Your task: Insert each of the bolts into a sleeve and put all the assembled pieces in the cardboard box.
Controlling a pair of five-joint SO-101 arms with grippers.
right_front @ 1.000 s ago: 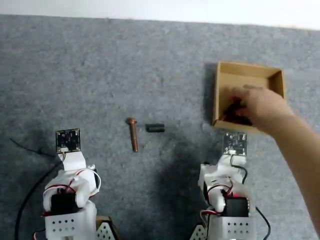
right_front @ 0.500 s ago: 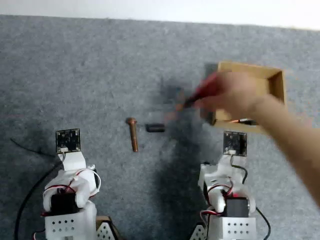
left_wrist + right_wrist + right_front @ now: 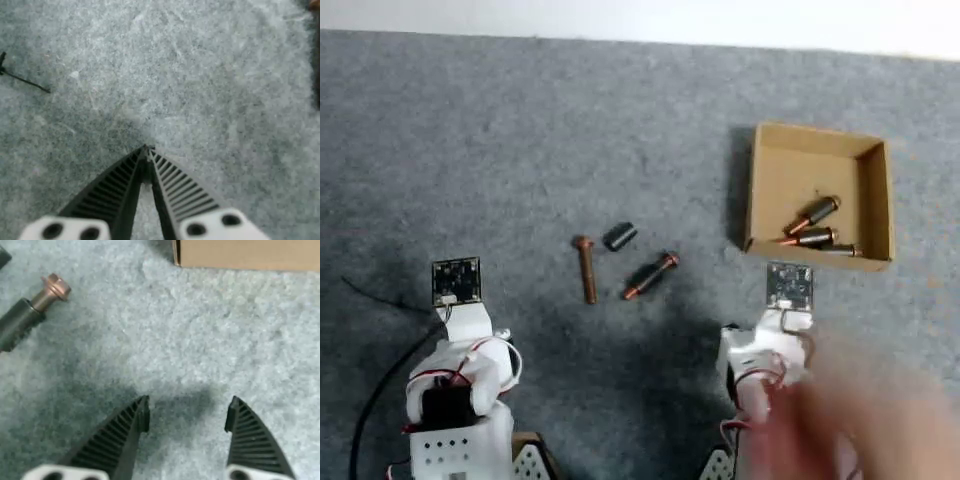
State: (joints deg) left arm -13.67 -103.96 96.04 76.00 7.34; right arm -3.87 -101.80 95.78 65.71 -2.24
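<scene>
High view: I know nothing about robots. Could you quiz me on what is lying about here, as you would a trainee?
1. True or false: the loose sleeve lies inside the cardboard box.
2. Pick one: the right tool is A) open, B) shut on a bolt, C) shut on a sleeve.
3. Fill the gap: the assembled piece lying outside the box is a bolt pushed into a ____.

Key: 1 false, it lies outside the box. 2 A. 3 sleeve.
</scene>
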